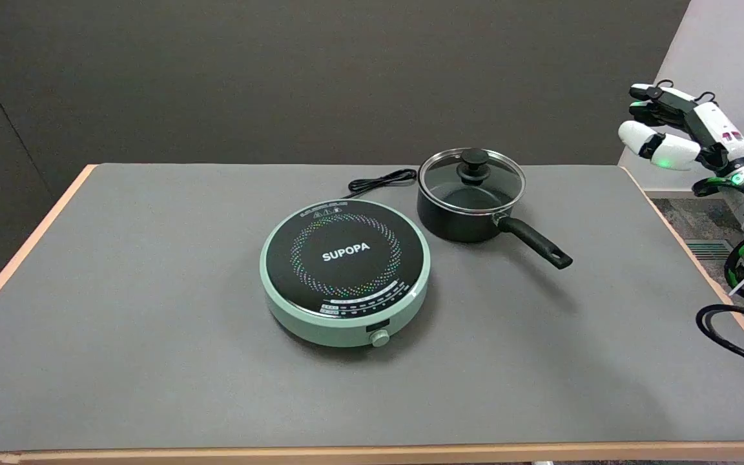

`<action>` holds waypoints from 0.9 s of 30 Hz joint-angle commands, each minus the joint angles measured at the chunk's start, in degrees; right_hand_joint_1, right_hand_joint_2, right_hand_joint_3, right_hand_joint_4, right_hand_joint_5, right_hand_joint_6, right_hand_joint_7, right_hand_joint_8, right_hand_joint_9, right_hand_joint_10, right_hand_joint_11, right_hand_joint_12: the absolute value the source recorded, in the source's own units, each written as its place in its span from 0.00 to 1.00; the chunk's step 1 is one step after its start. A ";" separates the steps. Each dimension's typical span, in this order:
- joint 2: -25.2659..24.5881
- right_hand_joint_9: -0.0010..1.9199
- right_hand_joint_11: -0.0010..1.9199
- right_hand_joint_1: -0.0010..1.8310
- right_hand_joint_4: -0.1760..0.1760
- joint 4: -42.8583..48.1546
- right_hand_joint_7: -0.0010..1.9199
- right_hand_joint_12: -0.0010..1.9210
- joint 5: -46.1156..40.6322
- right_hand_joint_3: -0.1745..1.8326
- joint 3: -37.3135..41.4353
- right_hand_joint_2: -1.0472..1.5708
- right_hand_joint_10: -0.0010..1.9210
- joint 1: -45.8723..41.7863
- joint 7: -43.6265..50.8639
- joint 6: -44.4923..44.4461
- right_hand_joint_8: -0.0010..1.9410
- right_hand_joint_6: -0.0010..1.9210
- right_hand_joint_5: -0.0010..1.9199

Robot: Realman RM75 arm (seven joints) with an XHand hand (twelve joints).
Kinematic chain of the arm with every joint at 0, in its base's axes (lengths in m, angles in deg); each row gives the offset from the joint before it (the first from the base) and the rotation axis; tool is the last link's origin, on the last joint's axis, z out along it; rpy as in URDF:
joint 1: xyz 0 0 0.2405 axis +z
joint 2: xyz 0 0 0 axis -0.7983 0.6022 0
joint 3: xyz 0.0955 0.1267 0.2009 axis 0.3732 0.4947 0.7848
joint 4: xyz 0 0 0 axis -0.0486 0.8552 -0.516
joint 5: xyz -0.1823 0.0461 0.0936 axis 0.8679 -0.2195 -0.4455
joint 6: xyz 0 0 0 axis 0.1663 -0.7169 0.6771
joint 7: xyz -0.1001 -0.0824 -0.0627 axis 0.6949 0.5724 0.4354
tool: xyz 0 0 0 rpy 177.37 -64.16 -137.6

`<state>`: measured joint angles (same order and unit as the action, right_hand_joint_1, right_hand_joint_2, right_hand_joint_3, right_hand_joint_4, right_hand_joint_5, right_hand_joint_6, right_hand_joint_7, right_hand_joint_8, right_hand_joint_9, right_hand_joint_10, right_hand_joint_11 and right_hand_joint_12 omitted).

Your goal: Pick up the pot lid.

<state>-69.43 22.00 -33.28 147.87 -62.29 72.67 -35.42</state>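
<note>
Head view: right hand (672, 132), empty, fingers loosely spread, hovers at frame's right edge; pot lid (471, 172) sits on the black pot, knob up.

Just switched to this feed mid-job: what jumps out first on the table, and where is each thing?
The mint-green induction cooker with its black top sits mid-table. Just behind it to the right stands a black pot with its glass pot lid still on and its handle pointing toward the near right. The right hand is in the air past the table's right edge, fingers apart, holding nothing.
</note>
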 commanded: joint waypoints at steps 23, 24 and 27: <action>3.90 0.28 0.19 0.29 0.71 -14.18 0.30 0.37 14.42 0.50 5.55 0.62 0.16 0.32 0.19 -6.05 0.10 0.10 0.22; 4.00 0.28 0.19 0.29 0.71 -14.53 0.30 0.38 14.43 0.50 5.59 0.62 0.16 0.32 0.19 -6.46 0.10 0.10 0.21; 4.33 0.28 0.19 0.29 0.72 -15.74 0.29 0.37 14.43 0.51 5.14 0.62 0.16 0.32 0.19 -7.61 0.10 0.10 0.21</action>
<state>-66.47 12.69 -21.74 151.95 -62.11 72.76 -39.28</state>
